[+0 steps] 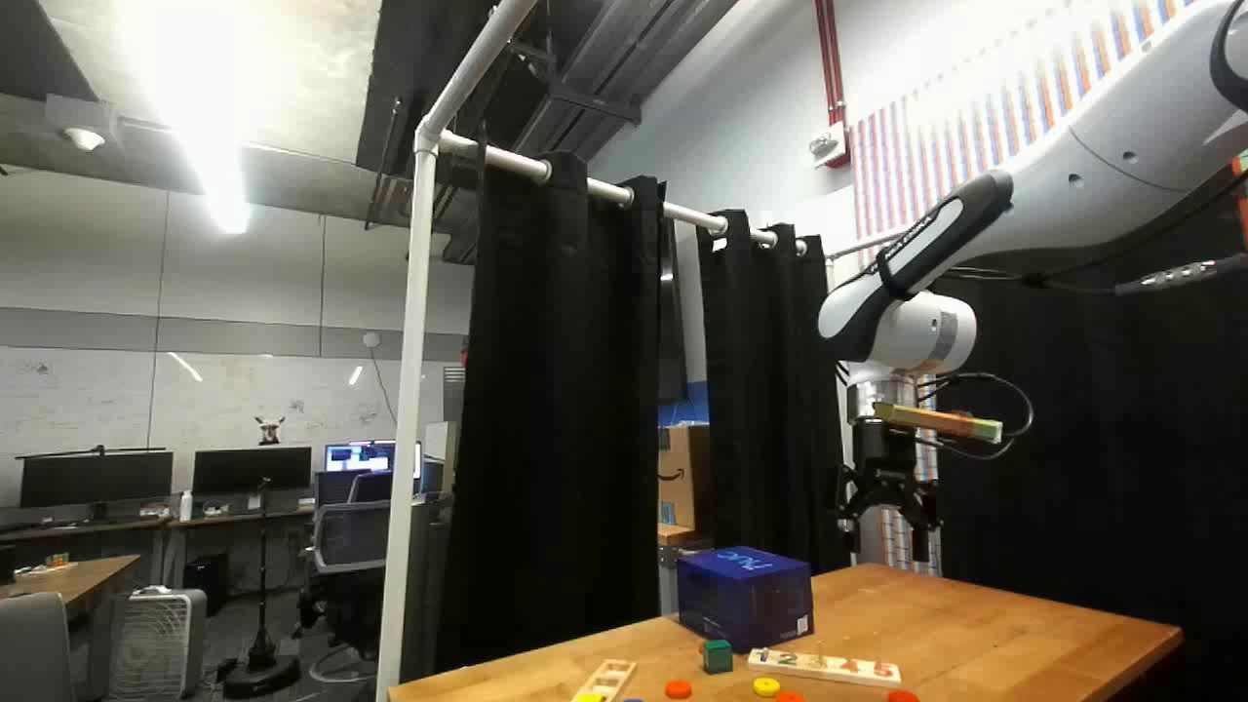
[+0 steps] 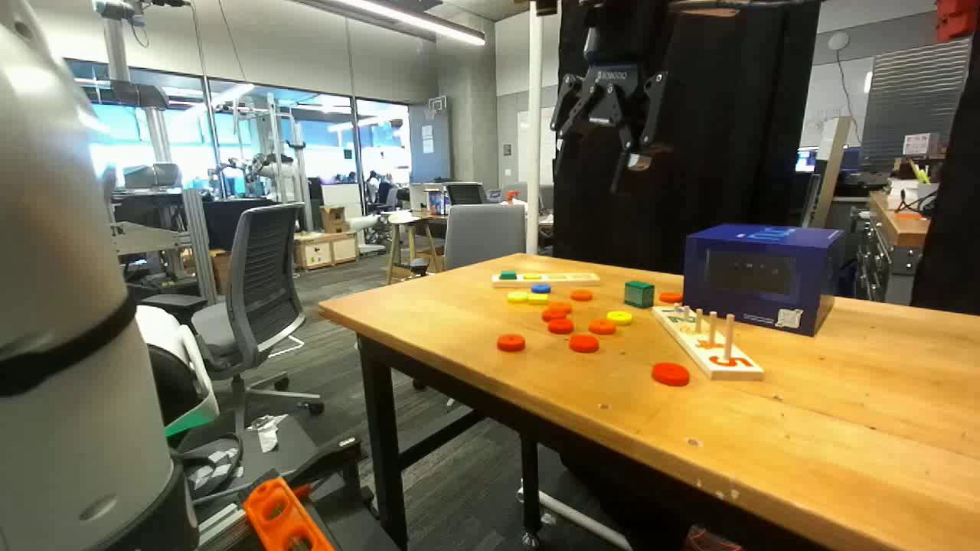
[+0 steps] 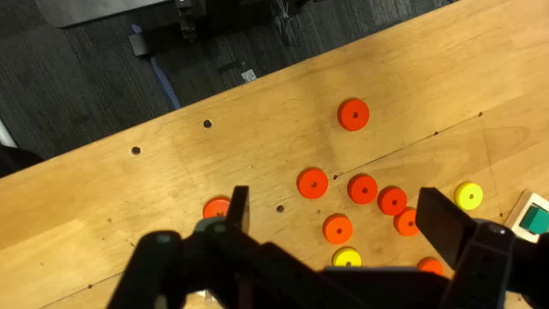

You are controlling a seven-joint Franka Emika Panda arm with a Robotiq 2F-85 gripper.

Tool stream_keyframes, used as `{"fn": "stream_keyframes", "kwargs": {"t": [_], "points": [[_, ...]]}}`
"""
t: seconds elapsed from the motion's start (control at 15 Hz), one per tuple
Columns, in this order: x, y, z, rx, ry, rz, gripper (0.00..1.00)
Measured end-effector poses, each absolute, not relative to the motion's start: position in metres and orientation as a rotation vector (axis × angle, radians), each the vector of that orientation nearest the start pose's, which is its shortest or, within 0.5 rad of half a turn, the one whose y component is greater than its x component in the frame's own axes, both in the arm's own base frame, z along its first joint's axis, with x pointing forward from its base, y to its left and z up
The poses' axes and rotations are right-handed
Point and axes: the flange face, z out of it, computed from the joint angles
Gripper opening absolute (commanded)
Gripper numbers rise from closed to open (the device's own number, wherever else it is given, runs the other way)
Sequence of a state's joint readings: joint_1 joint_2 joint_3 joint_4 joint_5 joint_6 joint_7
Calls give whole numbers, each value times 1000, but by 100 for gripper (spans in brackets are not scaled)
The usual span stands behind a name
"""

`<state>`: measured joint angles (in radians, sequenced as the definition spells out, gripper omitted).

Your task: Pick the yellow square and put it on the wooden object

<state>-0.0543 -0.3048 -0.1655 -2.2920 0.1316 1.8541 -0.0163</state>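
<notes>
Gripper (image 1: pixel 884 539) wide-spread, empty, high; your square (image 2: pixel 538 299) lies below and off toward the tray (image 2: pixel 551 282), near its long side, so you'll likely shift trayward before descending.

I'm peering down at the tabletop (image 3: pixel 257 141) via the wrist view; both exterior views are looking across it, sharing the blue box (image 2: pixel 756 279) right of center.

White arm (image 1: pixel 1072 210) here, blk trim (image 1: pixel 980 200), two grey dots (image 1: pixel 1075 181), and what a wrist (image 1: pixel 902 331): silver collar (image 1: pixel 866 398), yel./orange bar (image 1: pixel 936 421), blk cable (image 1: pixel 1029 409) bulging toward the bench's (image 1: pixel 975 614) right-hand corner (in an exterior view)! Blk gripper (image 1: pixel 883 536) w/ jointed fingers (image 2: pixel 653 109), pale lettering (image 2: pixel 612 75).
</notes>
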Motion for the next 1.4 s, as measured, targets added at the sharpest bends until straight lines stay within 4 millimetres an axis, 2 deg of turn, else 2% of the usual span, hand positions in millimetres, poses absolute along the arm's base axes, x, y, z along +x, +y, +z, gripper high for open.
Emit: {"fn": "stream_keyframes", "kwargs": {"t": [0.2,0.8,1.07,1.4], "points": [[434,-90,466,-2930,350,158,100],[436,-84,462,-2944,326,172,100],[453,-53,466,-3013,199,177,100],[499,4,468,-3120,-36,177,100]]}}
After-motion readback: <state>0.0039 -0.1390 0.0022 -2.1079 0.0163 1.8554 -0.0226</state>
